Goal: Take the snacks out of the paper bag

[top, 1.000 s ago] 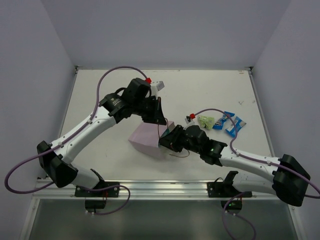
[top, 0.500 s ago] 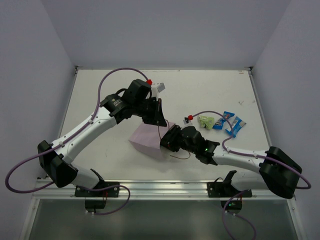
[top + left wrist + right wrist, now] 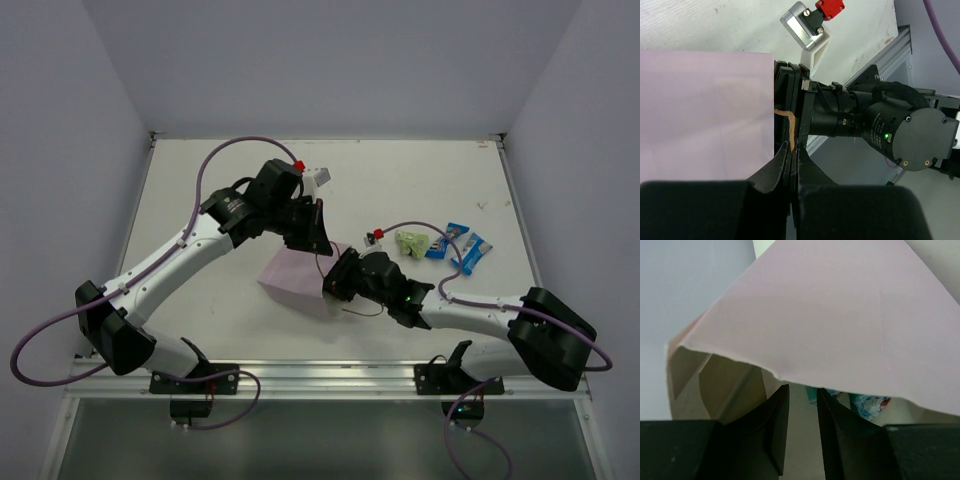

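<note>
The pale lilac paper bag (image 3: 292, 279) lies on its side in the middle of the table, its mouth facing right. My left gripper (image 3: 322, 243) is shut on the bag's brown cord handle (image 3: 788, 128) at the mouth's upper edge, beside the bag's side wall (image 3: 705, 110). My right gripper (image 3: 333, 284) is open, its tips just inside the mouth under the bag's upper wall (image 3: 840, 315). A teal printed snack packet (image 3: 868, 405) shows inside, beyond the right finger. A light green packet (image 3: 411, 241) and two blue packets (image 3: 447, 241) lie on the table to the right.
The two wrists crowd together at the bag's mouth; the right arm's wrist (image 3: 880, 120) fills the left wrist view. The second blue packet (image 3: 470, 253) lies near the right arm's purple cable. Walls close the table on three sides; a metal rail (image 3: 330, 372) runs along the near edge.
My right gripper has pushed left, further into the bag's mouth, and its arm has stretched out lower. The left gripper has stayed on the handle; the bag has hardly moved.
</note>
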Robot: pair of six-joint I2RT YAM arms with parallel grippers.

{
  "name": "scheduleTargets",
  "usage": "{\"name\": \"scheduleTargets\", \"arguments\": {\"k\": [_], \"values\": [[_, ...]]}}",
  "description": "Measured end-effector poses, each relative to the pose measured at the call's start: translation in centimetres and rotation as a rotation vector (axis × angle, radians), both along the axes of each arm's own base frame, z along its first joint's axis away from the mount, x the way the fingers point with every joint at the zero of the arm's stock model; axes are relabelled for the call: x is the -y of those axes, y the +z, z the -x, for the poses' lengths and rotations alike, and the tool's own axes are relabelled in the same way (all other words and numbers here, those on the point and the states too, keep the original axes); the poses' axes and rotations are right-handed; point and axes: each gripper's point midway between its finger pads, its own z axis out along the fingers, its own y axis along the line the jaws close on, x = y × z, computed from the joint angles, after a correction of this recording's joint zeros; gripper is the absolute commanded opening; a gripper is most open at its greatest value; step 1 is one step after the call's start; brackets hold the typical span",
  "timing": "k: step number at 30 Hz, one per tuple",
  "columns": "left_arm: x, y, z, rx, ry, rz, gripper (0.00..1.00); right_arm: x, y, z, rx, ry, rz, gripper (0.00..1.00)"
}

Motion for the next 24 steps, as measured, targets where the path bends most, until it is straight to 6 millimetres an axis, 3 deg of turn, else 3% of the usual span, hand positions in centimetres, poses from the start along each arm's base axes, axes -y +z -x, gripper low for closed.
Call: {"name": "scheduleTargets", "arguments": {"k": [7, 15, 24], "values": [[0.0, 0.0, 0.0, 0.003, -0.004, -0.001, 0.00, -0.2, 0.2, -0.2, 0.005, 0.001, -0.002, 0.32], [0.0, 0.1, 0.2, -0.001, -0.010, 0.003, 0.00, -1.9, -0.1, -1.5, 0.009, -0.001, 0.009, 0.29], [-0.2, 0.2, 0.6, -0.014, -0.014, -0.002, 0.00, -3.4, 0.5, -3.1, 0.042, -0.011, 0.023, 0.02]]}}
